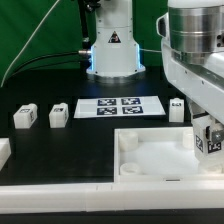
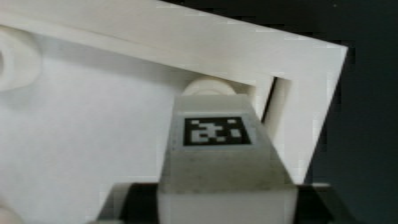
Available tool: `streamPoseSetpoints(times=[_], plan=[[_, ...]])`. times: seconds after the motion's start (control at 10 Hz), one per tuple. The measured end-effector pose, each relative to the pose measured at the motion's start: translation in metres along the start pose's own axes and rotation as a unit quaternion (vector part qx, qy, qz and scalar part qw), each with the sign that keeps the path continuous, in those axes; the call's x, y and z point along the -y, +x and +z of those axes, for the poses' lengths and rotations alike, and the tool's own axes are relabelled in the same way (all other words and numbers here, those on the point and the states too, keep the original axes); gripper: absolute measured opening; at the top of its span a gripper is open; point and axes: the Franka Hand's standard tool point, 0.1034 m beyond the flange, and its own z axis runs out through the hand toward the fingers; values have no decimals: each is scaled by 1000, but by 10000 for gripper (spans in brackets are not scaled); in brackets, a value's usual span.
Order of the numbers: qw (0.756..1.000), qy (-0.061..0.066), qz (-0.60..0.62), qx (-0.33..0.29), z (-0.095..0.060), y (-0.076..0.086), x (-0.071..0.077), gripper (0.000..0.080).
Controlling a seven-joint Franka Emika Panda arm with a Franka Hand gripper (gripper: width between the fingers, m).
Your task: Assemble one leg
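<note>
one small white stubby plastic leg (image 2: 217,140) is pinched in the pincer (image 1: 207,143), over a corner of the large white square plastic tray (image 1: 150,162). seating it there looks not yet done.

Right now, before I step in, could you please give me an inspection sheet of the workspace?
Surface: black table, with the flat white marker board lying at its middle.
Job's things: one small white stubby plastic leg with a black-and-white tag, held over a corner of the large white square tray-like panel; three loose legs lie on the table.
Clutter: a white piece, cut off at the exterior view's left edge.
Grippers: gripper shut on the leg.
Cables: a thin dark line crosses the backdrop; whether it is a cable is unclear.
Surroundings: green backdrop; the arm's white base.
</note>
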Motion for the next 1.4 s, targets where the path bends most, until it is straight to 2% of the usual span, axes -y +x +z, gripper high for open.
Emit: streamPoseSetpoints(times=[0.1,0.3,0.4,0.5,0.6,0.7,1.0,1.4], plan=[[999,0,36,1,0,0,0,292],[1000,0,30,2,1,-1,0,292],[1000,0,25,3,1,-2,0,507],[1000,0,-3,3,1,-2,0,507],[1000,0,-16,3,2,-3,0,623],[999,0,-32,3,2,-3,0,645],[977,-2,-212,3,3,-3,-1,649],[903,-4,-430,4,3,-2,-2,649]])
